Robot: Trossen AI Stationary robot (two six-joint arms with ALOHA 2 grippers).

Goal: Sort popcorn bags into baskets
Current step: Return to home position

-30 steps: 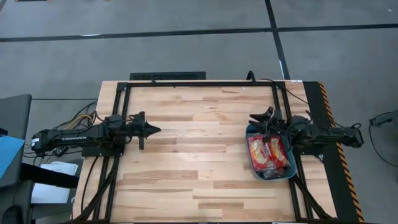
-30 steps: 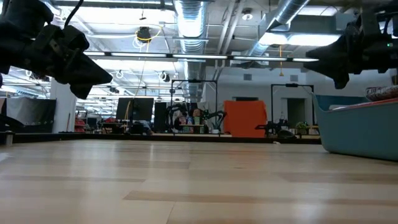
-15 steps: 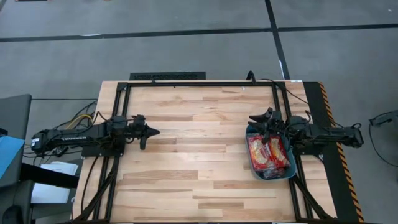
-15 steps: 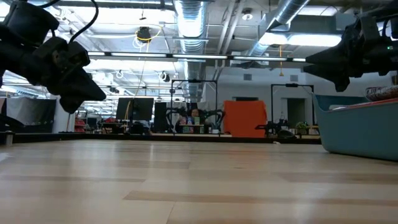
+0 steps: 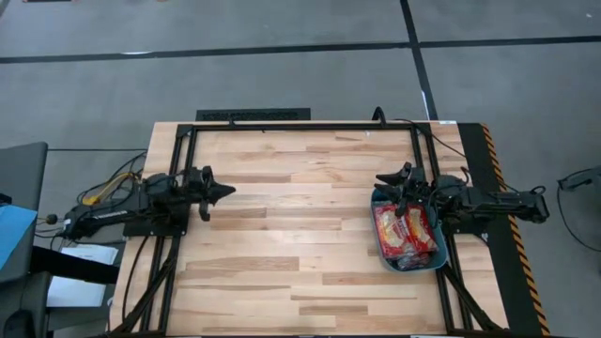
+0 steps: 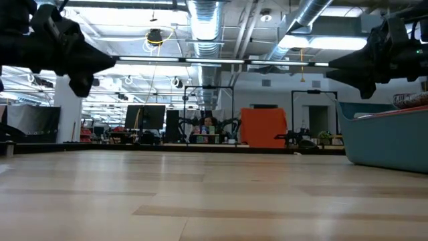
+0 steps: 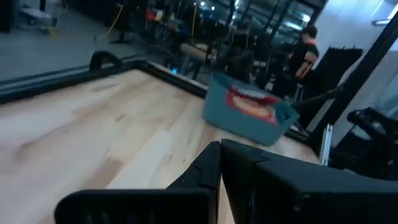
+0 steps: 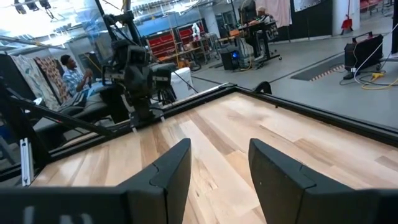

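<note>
Right gripper [image 5: 392, 189]: fingers apart, empty — over edge of teal bin [image 6: 391, 144].
Popcorn bags [image 5: 405, 231]: inside bin, beside it.
Left gripper [image 5: 223, 192]: fingers together, well apart.

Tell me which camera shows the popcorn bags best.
The high view: it looks straight down on the red popcorn bags lying in the teal bin. The low view shows mostly the bin's wall, the left wrist view a distant bag top, the right wrist view none.

Overhead light falls evenly on the desk [image 5: 300, 244]; shadows are faint; ceiling strip lights [image 6: 221, 61] glare brightly in the low view; left wrist view is markedly dimmer.
</note>
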